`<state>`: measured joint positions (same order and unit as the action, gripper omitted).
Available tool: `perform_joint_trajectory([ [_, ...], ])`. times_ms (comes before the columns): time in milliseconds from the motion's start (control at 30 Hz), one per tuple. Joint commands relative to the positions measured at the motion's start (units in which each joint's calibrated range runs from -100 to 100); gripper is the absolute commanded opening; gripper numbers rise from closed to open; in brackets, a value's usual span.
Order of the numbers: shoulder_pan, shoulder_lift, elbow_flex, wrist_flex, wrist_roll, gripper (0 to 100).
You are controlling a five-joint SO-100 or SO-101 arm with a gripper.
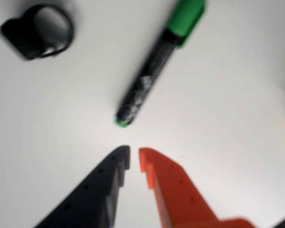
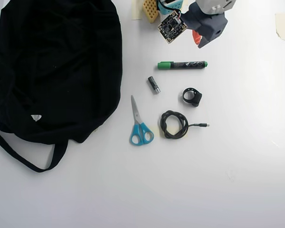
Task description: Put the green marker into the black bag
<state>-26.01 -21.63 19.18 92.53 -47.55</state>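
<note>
- Currently we see the gripper empty, jaws nearly together with a thin gap, just short of the green marker's green end.
- Descending like that, we risk nudging or rolling the marker, so the jaws need opening.
- Marker lies flat on the table right of the black bag; battery and black ring near, and we see clear table between marker and bag.

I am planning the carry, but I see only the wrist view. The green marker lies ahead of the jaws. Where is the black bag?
Observer: In the overhead view, the black bag fills the far left; the green marker points its cap toward it.
Operator: Is anything between them?
Observer: Nothing on the straight line; a small battery lies just below it.
Operator: And lower down?
Observer: Blue scissors and a coiled cable, both apart from the marker.
</note>
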Motion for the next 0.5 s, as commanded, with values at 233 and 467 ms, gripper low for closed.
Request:
perform_joint_trajectory([
  [233,0.06,-0.36,8.58,-8.21,-15.90,23],
  [467,2.82,-0.28,16.49,-14.23,-17.74,24],
])
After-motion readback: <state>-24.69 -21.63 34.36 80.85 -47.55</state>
